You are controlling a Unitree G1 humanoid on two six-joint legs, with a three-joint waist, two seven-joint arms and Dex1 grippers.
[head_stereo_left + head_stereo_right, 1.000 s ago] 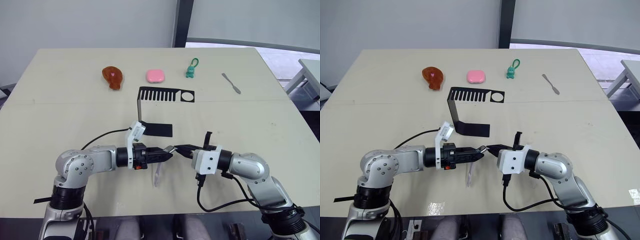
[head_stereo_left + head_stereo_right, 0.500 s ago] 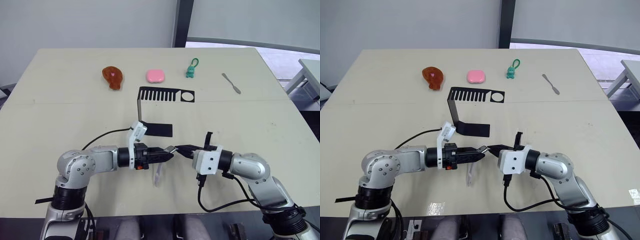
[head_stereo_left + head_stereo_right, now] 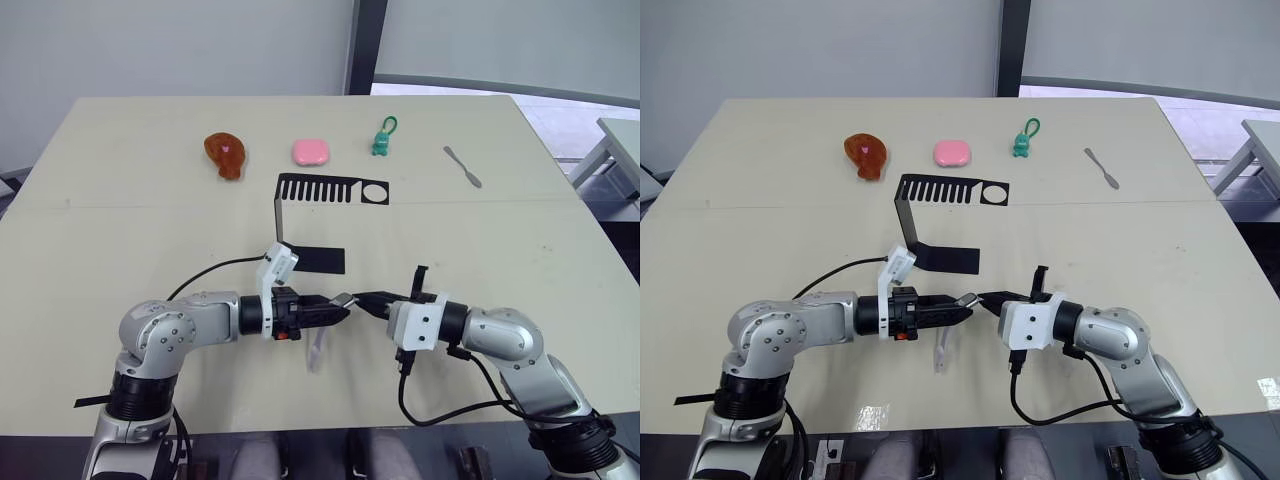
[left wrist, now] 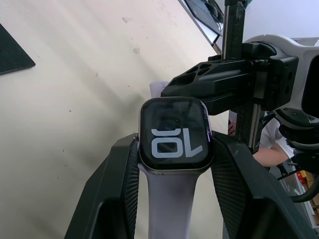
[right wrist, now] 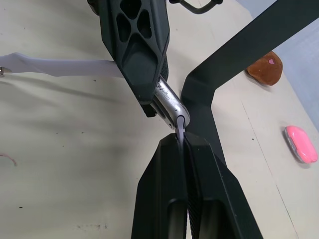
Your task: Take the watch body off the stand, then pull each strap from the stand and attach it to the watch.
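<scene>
Beige table [image 3: 120,230] w/ black stand [image 3: 300,225]; left gripper [image 4: 172,154] clamping watch [image 4: 173,135]; right gripper [image 5: 182,144] pinching strap [image 5: 180,133].

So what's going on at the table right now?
The left gripper holds the watch body, with one strap already attached and hanging from it. The right gripper pinches the second strap, its end touching the case's free edge. The black stand sits behind them with nothing on it.

Both grippers [image 3: 352,298] nearly unmoved
</scene>
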